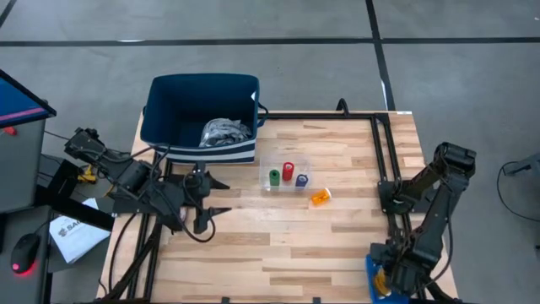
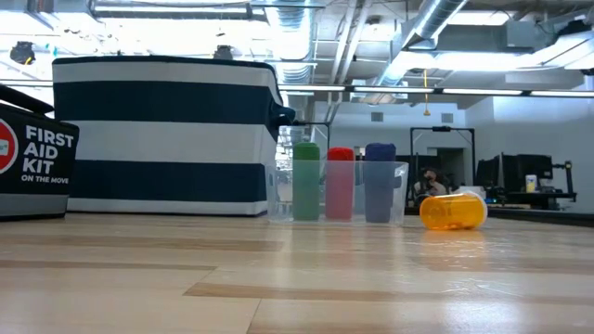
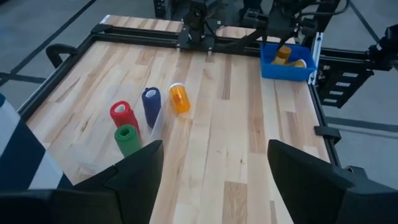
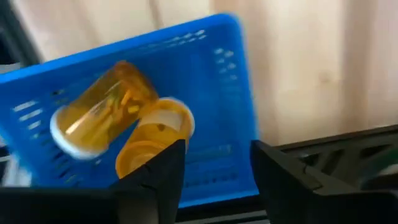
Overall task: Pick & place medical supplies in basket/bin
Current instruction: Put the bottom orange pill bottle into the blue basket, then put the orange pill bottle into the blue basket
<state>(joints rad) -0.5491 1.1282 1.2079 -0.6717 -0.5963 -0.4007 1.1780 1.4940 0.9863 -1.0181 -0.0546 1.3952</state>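
Navy basket (image 1: 201,118) standing at the far left of the tabletop (image 1: 278,245), soft-sided, open-topped, a grey cloth bundle (image 1: 224,133) already inside; limp fabric, judged light and easy to bunch from above. Blue bin (image 4: 205,93) at the near right corner, rigid, holding two orange bottles (image 4: 99,115). Clear tray (image 2: 339,190) mid-table, carrying green (image 1: 274,177), red (image 1: 288,171) and purple (image 1: 302,180) cylinders upright and close-packed; probably light and stiff, best taken across the sides near the top, tray walls and neighbours crowding any approach. One loose bottle (image 1: 321,197) lying on its side just beside the tray; smooth, round plastic, likely to roll or slip, best pinched across the body. Left claw (image 1: 205,196) hovering left of the tray near the basket, spread wide, empty. Right claw (image 4: 211,171) over the bin, part-open, gripping nothing visible. Black first-aid kit (image 2: 32,162) beside the basket in the low view, clear of the route.
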